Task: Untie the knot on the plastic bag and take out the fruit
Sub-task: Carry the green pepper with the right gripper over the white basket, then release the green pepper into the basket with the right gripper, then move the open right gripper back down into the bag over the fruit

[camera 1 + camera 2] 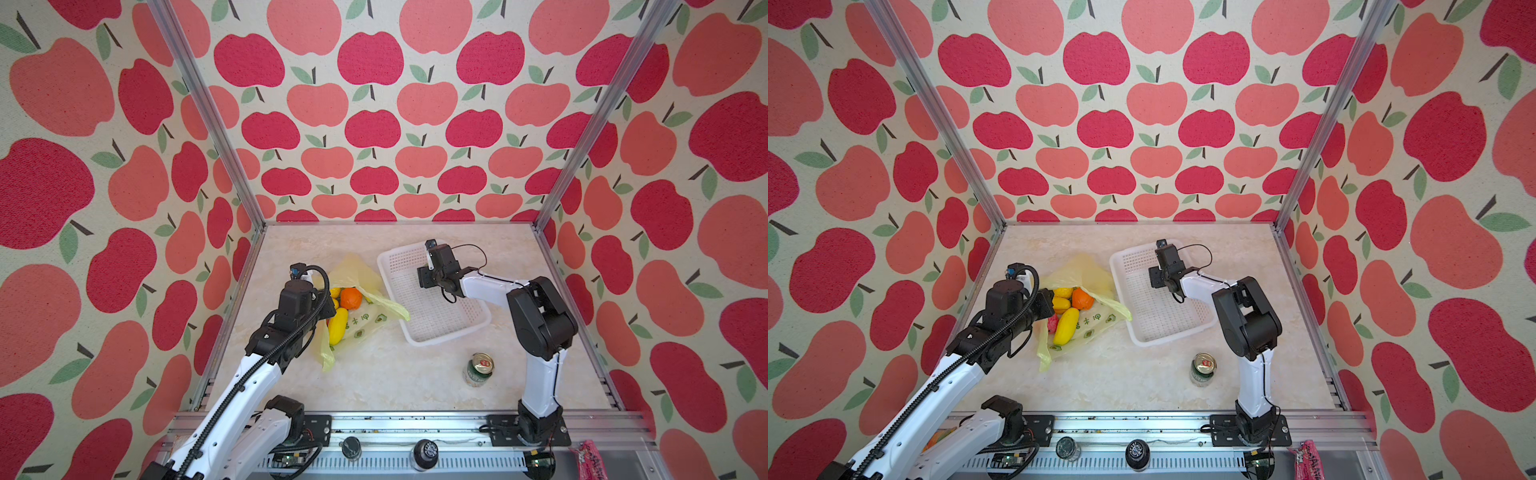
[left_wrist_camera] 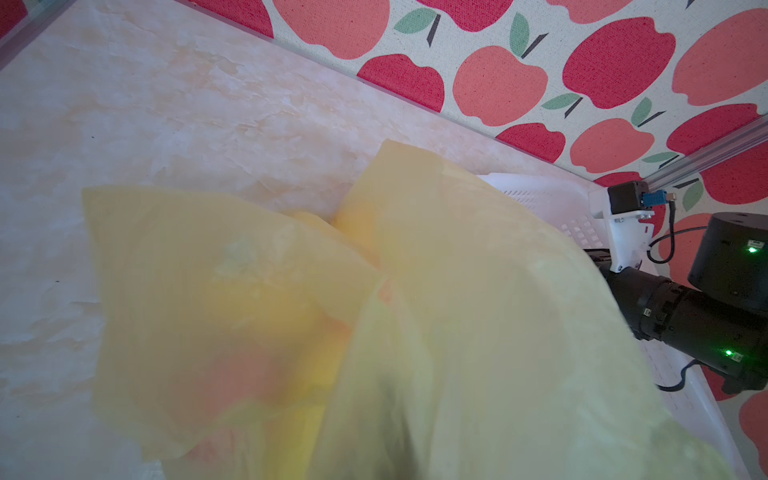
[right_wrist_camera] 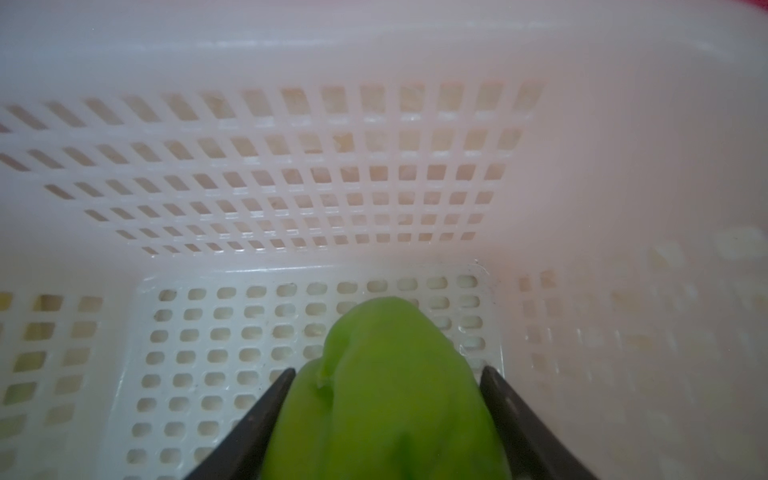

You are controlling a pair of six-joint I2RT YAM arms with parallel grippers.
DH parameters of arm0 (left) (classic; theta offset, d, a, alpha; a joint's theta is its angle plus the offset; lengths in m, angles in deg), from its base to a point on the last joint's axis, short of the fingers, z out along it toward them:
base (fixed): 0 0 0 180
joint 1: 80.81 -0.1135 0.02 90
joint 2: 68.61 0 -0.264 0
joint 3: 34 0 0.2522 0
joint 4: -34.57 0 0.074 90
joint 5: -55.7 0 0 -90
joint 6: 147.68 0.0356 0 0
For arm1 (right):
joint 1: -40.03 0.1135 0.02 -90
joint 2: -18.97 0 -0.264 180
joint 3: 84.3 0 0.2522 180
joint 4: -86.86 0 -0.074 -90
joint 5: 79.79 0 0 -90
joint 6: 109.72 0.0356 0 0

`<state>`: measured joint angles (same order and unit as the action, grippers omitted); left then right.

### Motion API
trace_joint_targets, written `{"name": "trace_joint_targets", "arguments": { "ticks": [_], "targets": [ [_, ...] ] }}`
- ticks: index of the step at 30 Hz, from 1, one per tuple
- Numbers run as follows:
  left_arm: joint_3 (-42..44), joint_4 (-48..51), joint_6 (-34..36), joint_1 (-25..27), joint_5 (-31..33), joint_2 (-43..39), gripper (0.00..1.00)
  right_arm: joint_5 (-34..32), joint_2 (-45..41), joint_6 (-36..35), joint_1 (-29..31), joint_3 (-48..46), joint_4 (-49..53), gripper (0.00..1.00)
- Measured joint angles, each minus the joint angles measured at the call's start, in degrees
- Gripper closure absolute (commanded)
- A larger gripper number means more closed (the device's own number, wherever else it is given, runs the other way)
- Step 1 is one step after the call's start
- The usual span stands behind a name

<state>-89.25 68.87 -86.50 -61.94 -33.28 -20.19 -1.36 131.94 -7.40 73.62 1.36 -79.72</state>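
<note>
Flanking green fruit (image 3: 386, 395) over basket (image 3: 291, 166), parted jaws.

plastic bag (image 1: 365, 322): green characters printed, not legible | can (image 1: 478, 369): label unreadable | pink packet (image 1: 592, 459): lettering unreadable

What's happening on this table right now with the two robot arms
The yellow plastic bag lies open, with an orange, a long yellow fruit and others inside. The left claw is hidden against the bag. The right claw is low inside the white basket with a green fruit between its fingers. A green can stands nearby.
</note>
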Motion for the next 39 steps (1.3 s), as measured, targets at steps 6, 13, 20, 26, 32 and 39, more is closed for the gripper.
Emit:
{"name": "trace_joint_targets", "arguments": {
  "ticks": [6,13,20,26,32,39],
  "targets": [
    [0.00,-0.02,-0.02,0.00,0.00,0.00,1.00,0.17,-0.28,0.00,0.00,-0.26,-0.09,0.07],
    [0.00,-0.02,0.00,-0.11,0.00,0.00,1.00,0.15,-6.86,0.24,0.00,-5.53,-1.31,0.02],
    [0.00,-0.04,-0.02,-0.11,-0.02,0.04,1.00,-0.79,-23.04,0.87,0.98,-12.28,-1.77,0.03],
    [0.00,-0.04,-0.02,-0.15,-0.24,0.83,1.00,-4.74,-38.82,-2.19,9.62,-15.82,-3.54,0.19],
    [0.00,-0.04,-0.02,-0.28,-0.24,1.09,1.00,-4.11,-45.31,-8.87,24.65,-17.29,-9.27,0.30],
    [0.00,-0.02,-0.02,-0.28,-0.24,1.07,1.00,-1.60,-31.78,-15.89,39.60,-13.27,-13.53,0.42]
  ]
}}
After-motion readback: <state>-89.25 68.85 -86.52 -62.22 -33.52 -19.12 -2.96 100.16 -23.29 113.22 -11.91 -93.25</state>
